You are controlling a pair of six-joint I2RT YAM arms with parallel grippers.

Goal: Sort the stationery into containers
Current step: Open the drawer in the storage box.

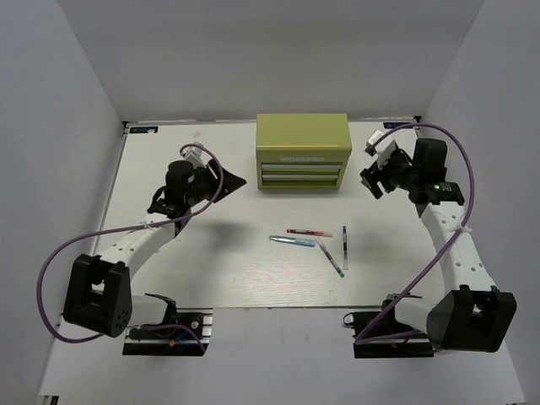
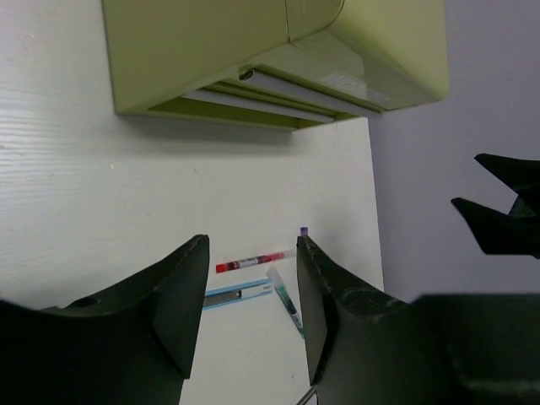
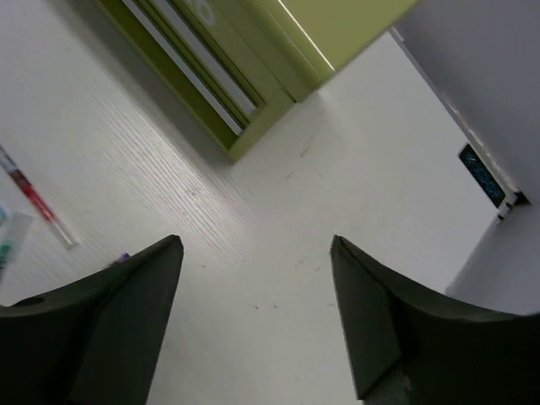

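Pens, all four, lie loose on the table [image 1: 169,278], and the tool chest [image 1: 304,135] stands with both drawers [image 1: 300,175] shut. By my reading nothing is sorted yet: a drawer must be opened and each pen carried in. The left gripper [image 1: 229,180] and right gripper [image 1: 371,181] hover on either side of the chest, each at least partly open with nothing between its fingers. The pens sit between the two, back toward the arm bases from both. The red pen [image 1: 309,232] and light blue pen [image 1: 292,240] run side to side, roughly parallel to the chest front. The dark green pen [image 1: 331,257] lies diagonally, its farther end toward the left gripper. The whitish pen [image 1: 344,236] points straight at the chest, dark tip seemingly at the chest end.
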